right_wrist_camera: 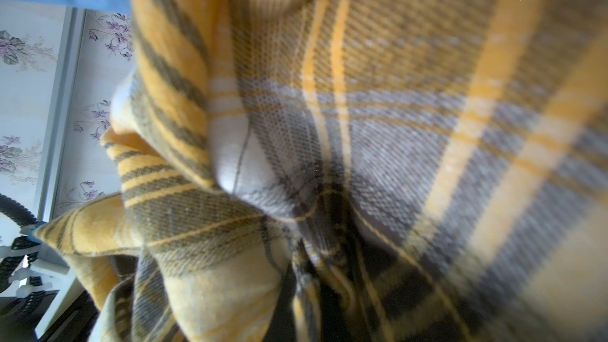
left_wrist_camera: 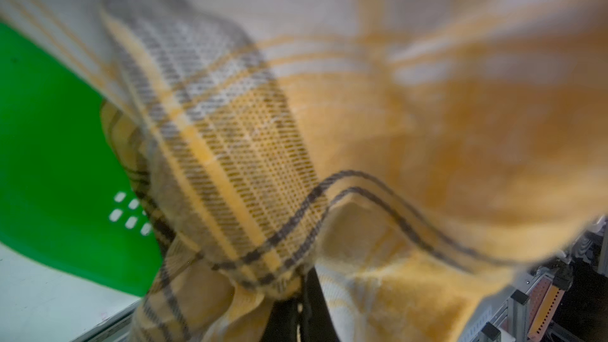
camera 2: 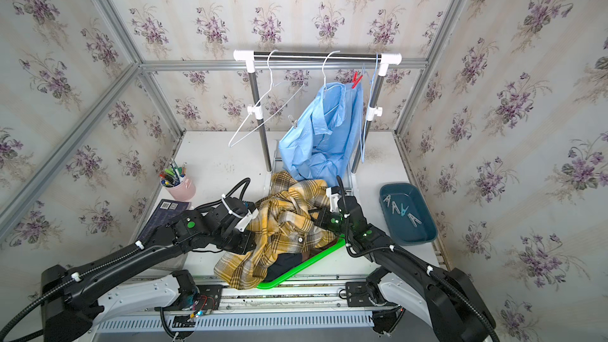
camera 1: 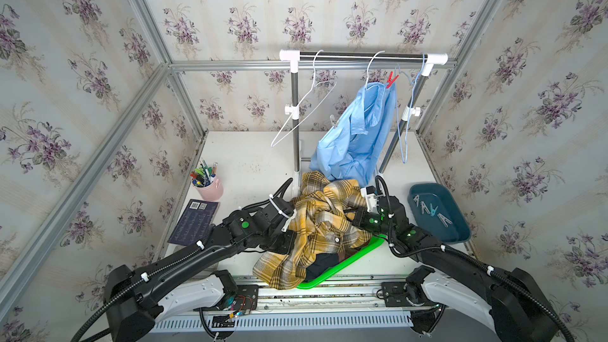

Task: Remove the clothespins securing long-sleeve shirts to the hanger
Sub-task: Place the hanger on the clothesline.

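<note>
- Left pincer (left_wrist_camera: pixel 297 304) pressed together on a fold of the plaid shirt (camera 1: pixel 316 225); right pincer (camera 1: pixel 355 217) pinching it too.
- Looks soft, floppy flannel, heaped over the green tray (camera 1: pixel 348 263) on the worktop (camera 1: pixel 250 159); bunched folds grab best.
- Red clothespin (camera 1: pixel 391 79) grips the hanging blue shirt (camera 1: pixel 355 133): light, springy, squeeze its tails.
- Booklet (camera 1: pixel 195 222) labels too small to read.

The yellow-and-brown plaid cloth shirt (left_wrist_camera: pixel 230 146) looks soft and a bit fuzzy, with a rough weave. The light blue cloth shirt (camera 1: pixel 355 139) is thin and smooth. The green plastic tray (left_wrist_camera: pixel 49 146) is smooth and shiny. The grey metal rail (camera 1: pixel 345 55) gleams.
</note>
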